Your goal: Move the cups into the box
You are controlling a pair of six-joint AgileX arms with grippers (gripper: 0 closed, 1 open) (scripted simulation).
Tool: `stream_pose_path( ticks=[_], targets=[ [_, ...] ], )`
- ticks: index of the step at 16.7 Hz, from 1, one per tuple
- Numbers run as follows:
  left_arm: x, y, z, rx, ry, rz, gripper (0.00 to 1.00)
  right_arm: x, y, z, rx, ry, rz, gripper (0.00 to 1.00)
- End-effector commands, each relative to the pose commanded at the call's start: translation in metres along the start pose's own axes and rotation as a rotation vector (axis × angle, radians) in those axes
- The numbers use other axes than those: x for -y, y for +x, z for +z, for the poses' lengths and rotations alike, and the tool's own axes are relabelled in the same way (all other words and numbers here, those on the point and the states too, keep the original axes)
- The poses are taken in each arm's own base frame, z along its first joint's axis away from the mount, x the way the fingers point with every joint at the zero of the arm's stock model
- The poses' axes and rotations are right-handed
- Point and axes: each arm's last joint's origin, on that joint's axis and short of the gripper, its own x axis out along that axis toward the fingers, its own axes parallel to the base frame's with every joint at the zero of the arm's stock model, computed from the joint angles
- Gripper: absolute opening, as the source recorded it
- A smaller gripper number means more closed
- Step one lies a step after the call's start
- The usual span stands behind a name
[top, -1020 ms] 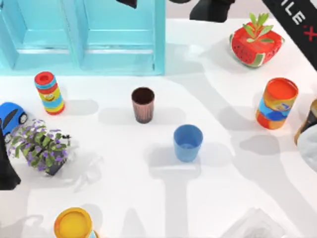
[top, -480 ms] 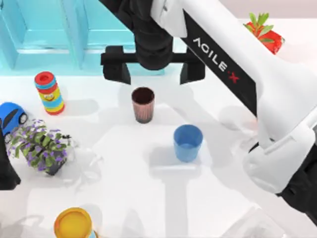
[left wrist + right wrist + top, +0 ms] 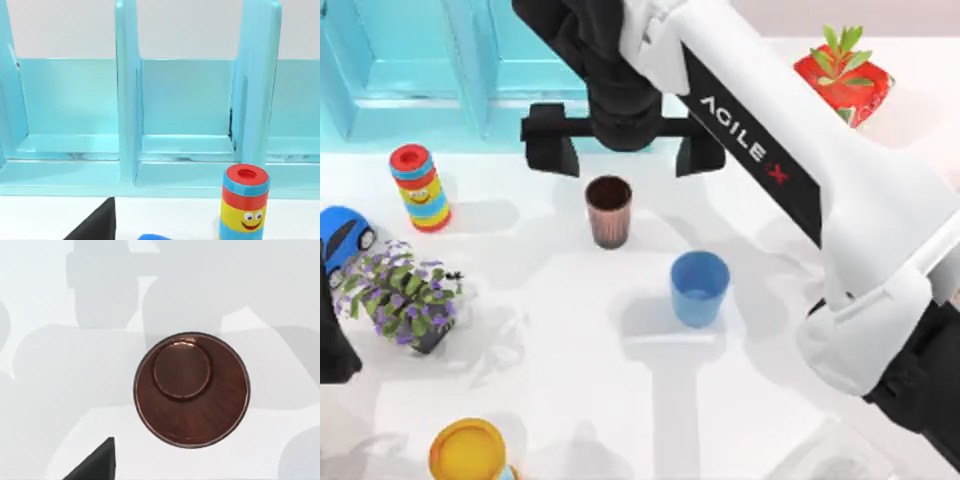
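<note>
"agilex" in white and red along the right arm (image 3: 790, 170), stretched diagonally across the counter (image 3: 620, 400). right gripper (image 3: 624, 152) above the brown cup (image 3: 609, 211), fingers (image 3: 551, 142) spread wide, touching nothing. blue cup (image 3: 699, 288) upright nearby, right of it. box (image 3: 490, 75) just behind. left arm (image 3: 335, 345) parked at left edge.

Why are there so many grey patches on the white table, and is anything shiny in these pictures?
Top view: the grey patches are soft shadows; the brown cup and blue cup each throw one sideways, and the right arm's open tool shades the table near the box. Right wrist view: overlapping shadows surround the brown cup, whose inside shows a faint sheen.
</note>
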Motion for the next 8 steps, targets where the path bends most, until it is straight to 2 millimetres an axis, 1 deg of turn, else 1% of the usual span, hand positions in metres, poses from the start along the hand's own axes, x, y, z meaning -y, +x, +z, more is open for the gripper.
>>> stream_pose_path(
  ticks=[5, 8],
  targets=[
    [0.0, 0.0, 0.0, 0.0, 0.0, 0.0, 1.0, 0.0, 0.05, -0.001, 0.0, 0.0, 0.0, 1.0],
    [0.0, 0.0, 0.0, 0.0, 0.0, 0.0, 1.0, 0.002, 0.071, -0.002, 0.0, 0.0, 0.0, 1.0]
  ],
)
